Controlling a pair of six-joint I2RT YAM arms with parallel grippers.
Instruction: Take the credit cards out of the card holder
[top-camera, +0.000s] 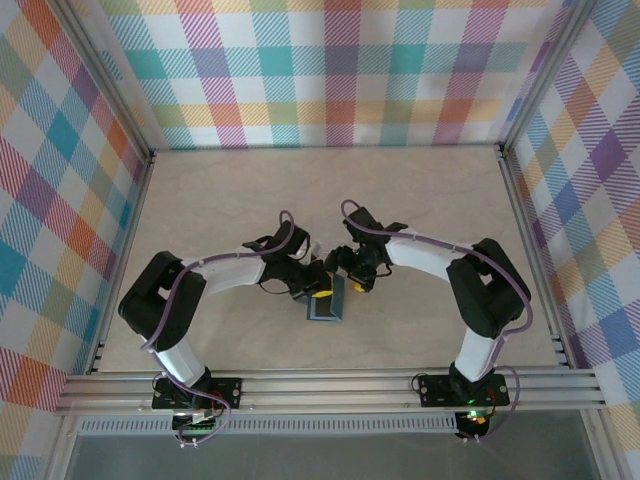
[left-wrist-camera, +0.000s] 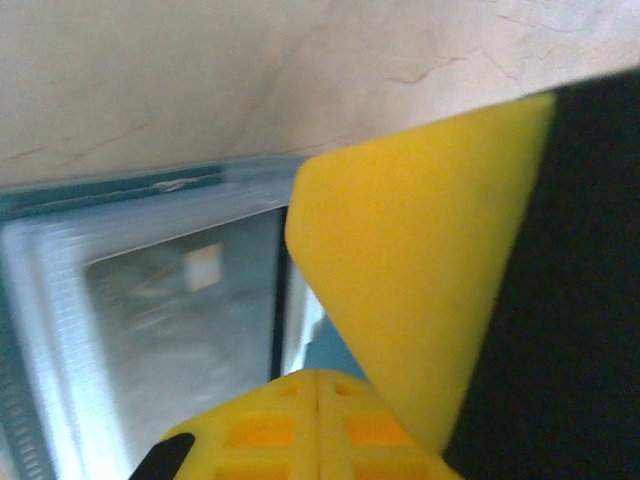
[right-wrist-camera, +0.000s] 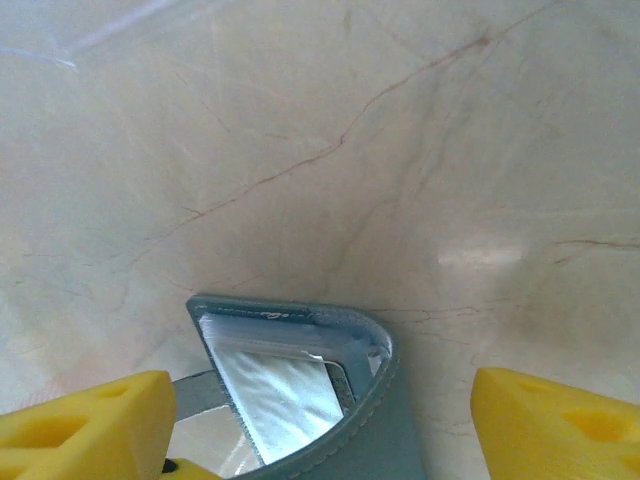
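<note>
The holder (top-camera: 326, 303) sat near the middle of the table (top-camera: 250, 200), a little toward its near edge and well away from every corner. It was partly unfolded, its spine curved and one panel raised off the table rather than lying flat. A silver card (right-wrist-camera: 285, 395) showed in the pocket of an inner panel, tucked behind a stitched lip. Whether more cards lay beneath it could not be told.

The holder looked light and soft, likely to flex, slide or fold shut if tugged without being braced. The card looked thin, stiff and slick. The best hold seemed to be its bare edge at the pocket's mouth, pinched face to face. It should probably be drawn straight along the pocket rather than levered. A snug pocket could drag the holder along with it.

The left gripper (top-camera: 314, 289) was at the holder's left side, its jaws closed and seemingly pinching the edge of a panel, which would give that brace. The right gripper (right-wrist-camera: 320, 425) hung over the holder's open end with its jaws wide, one finger on each side. The finger on the right of the wrist view stood clear of it. The other was just beside the side tab, and contact there could not be told.
</note>
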